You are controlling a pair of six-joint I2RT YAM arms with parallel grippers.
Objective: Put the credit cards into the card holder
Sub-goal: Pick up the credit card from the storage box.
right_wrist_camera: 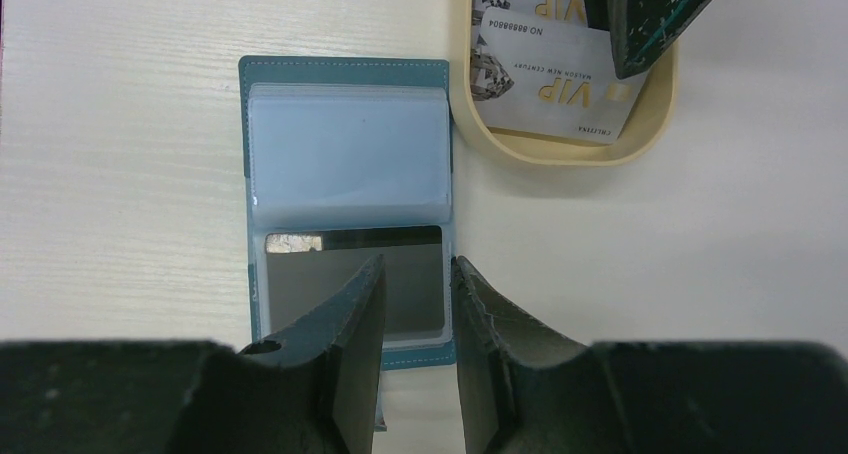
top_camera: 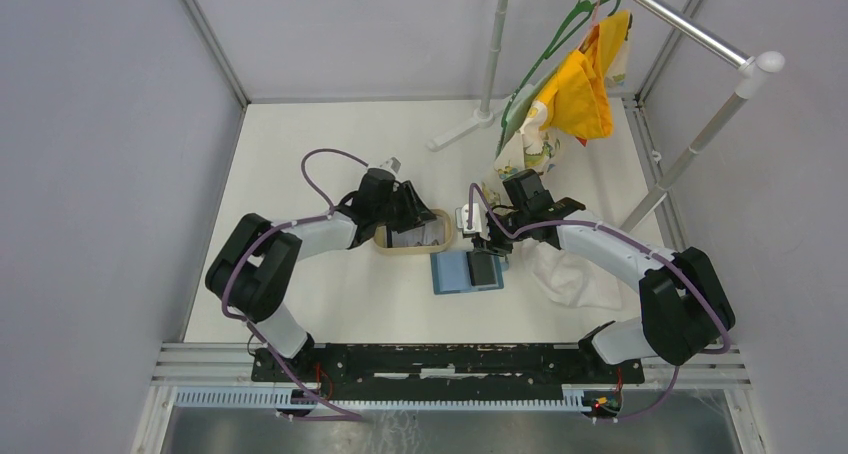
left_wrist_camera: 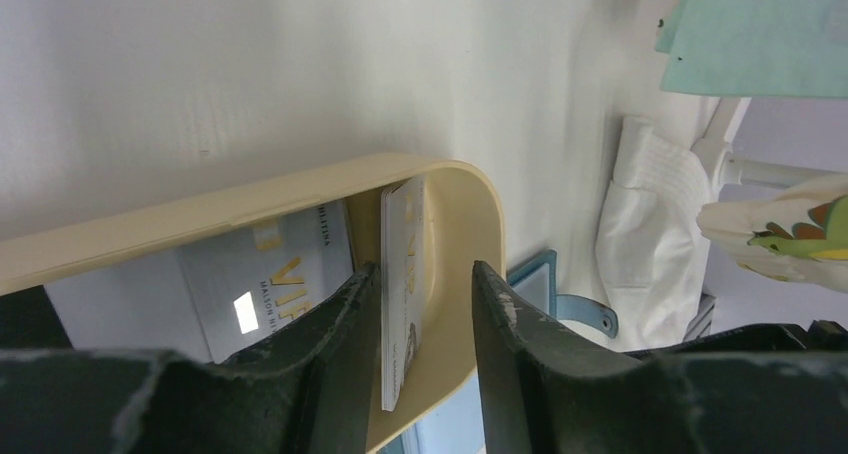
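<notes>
Bright, even light; foreground perhaps soft.

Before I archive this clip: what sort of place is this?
Likely a robot lab test cell: plain grey walls box in a white table, a left arm and right arm are bolted to a rail, a clothes rack stands behind.

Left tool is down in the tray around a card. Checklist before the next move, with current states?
1. Pale card standing on edge sits between the left tool's fingers: ok.
2. Both fingers touching it: not ok, a gap shows on one side.
3. Only one card between them: ok. A second pale VIP card lies flat in the tan oval tray, outside the jaws.
4. Blue fold-over card holder open, upper clear pocket free: ok.
5. Right tool clear of the holder: not ok, it is directly over the black card in the lower pocket.
6. Black card fully seated: cannot tell.
</notes>
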